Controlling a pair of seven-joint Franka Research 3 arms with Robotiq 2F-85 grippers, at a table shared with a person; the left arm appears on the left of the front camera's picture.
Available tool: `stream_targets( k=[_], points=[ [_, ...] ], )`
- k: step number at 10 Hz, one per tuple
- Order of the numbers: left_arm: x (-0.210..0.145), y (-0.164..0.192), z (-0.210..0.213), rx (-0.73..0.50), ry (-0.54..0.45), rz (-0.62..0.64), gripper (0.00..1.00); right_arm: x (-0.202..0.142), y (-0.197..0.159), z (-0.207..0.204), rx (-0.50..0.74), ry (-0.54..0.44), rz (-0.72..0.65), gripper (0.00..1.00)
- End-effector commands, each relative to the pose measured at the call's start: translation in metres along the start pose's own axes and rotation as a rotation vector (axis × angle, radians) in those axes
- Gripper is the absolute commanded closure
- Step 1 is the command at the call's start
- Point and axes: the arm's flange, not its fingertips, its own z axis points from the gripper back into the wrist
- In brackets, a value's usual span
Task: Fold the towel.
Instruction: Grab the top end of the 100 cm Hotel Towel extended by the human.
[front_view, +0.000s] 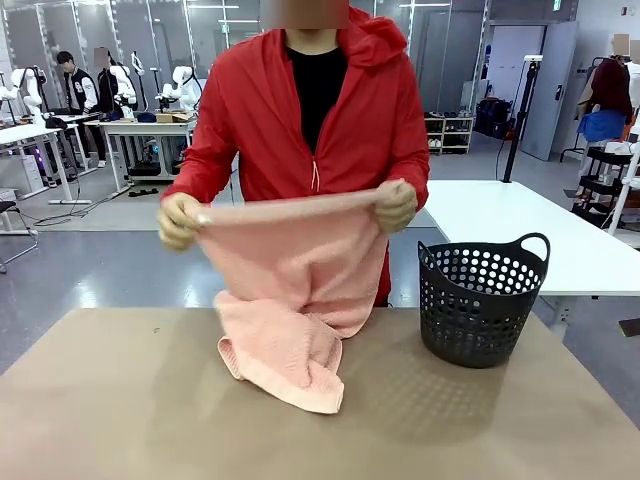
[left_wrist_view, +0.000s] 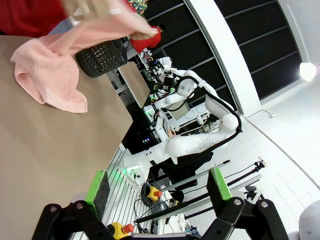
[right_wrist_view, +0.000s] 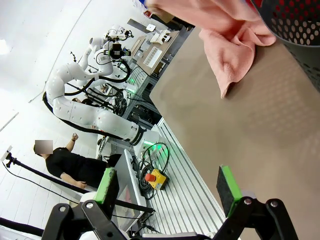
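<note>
1. Towel (front_view: 290, 290): just left of the black basket (front_view: 480, 310), top hem pulled taut between the person's hands (front_view: 180, 220), lower end bunched on the surface (front_view: 120, 400).
2. Left gripper (left_wrist_view: 157, 184): fingers apart, empty, well apart from the basket.
3. Right gripper (right_wrist_view: 167, 186): fingers apart, empty, well apart from the basket.

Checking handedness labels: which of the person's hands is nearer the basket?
Left hand. It holds the towel above and beside the basket; the right hand holds its other end, farther off.
</note>
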Motion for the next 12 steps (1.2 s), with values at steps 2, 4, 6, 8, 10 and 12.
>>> stream_targets(
  k=[2,4,6,8,10,12],
  points=[
    [0.0003,0.0003,0.0007,-0.009,-0.001,-0.003,0.00,0.0017,-0.0006,0.0001,0.013,-0.011,0.019,0.00],
    [0.0003,0.0003,0.0007,-0.009,-0.001,-0.003,0.00,0.0017,-0.0006,0.0001,0.013,-0.011,0.019,0.00],
    [0.0003,0.0003,0.0007,-0.009,-0.001,-0.003,0.00,0.0017,-0.0006,0.0001,0.013,-0.011,0.019,0.00],
    [0.0003,0.0003,0.0007,-0.009,-0.001,-0.003,0.00,0.0017,-0.0006,0.0001,0.013,-0.011,0.019,0.00],
    [0.0003,0.0003,0.0007,-0.009,-0.001,-0.003,0.00,0.0017,-0.0006,0.0001,0.013,-0.011,0.019,0.00],
    [0.0003,0.0003,0.0007,-0.009,-0.001,-0.003,0.00,0.0017,-0.0006,0.0001,0.013,-0.011,0.019,0.00]
  ],
)
